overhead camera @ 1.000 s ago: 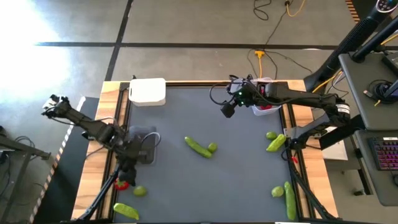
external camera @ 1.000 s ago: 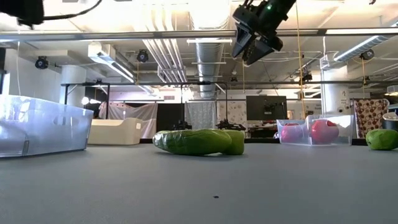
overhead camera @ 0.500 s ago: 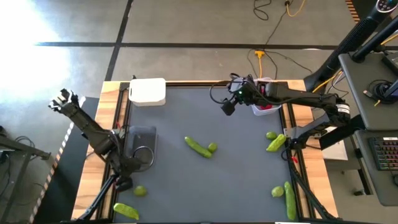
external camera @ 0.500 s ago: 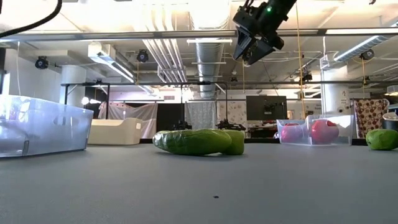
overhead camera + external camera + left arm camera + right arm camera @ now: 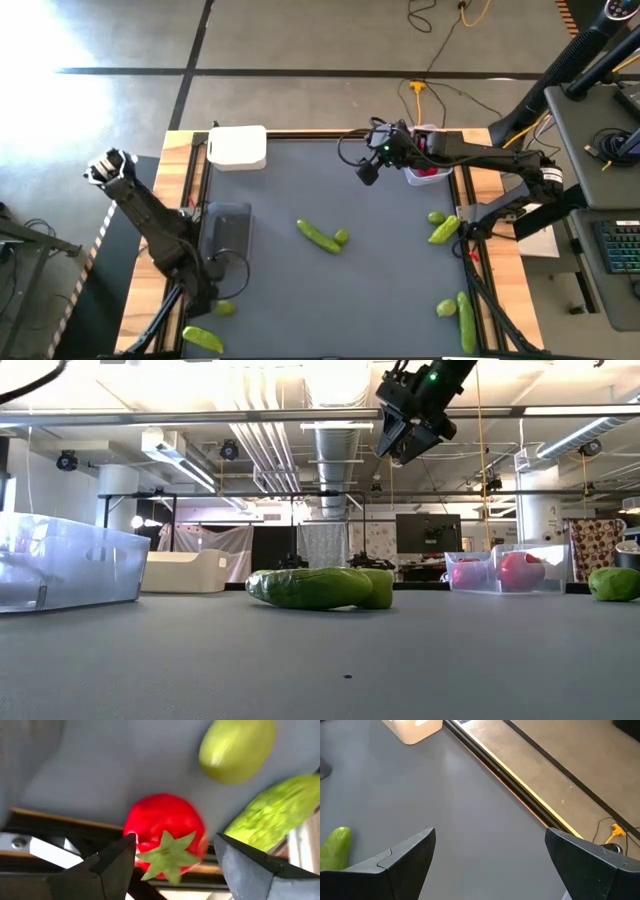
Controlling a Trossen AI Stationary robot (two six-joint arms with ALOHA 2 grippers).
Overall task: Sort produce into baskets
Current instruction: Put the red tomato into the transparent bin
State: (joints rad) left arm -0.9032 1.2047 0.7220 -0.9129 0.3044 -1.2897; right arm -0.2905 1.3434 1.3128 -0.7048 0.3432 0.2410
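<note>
The left gripper [image 5: 172, 857] is sitting low at the near left corner of the table, its fingers standing partly apart on either side of a round red piece with a green top [image 5: 165, 837]; whether they are pressing on it or only flanking it cannot be told. In the high view the arm is covering that red piece completely. Just beside it on the mat are lying a yellow-green ball [image 5: 224, 308] and a green pod [image 5: 203, 339], both crowding the spot where the left gripper is working. The clear tub [image 5: 228, 228] is resting just beyond the arm, toward the far side.

The right gripper [image 5: 367, 174] is hanging in the air over the far middle of the mat, fingers spread wide with nothing between them. Right of it, the tray [image 5: 428, 172] at the far right edge is holding red pieces, partly masked by the arm and its cables. The white tub [image 5: 238, 147] is standing at the far left corner.

In the middle of the mat a pod [image 5: 318, 236] is lying with a ball [image 5: 342, 237] touching it. More green pieces are lying along the right edge: a ball [image 5: 436, 217] and pod [image 5: 444, 230] together, and nearer, another ball [image 5: 446, 309] beside a pod [image 5: 466, 320] that the picture's edge is cutting off.
</note>
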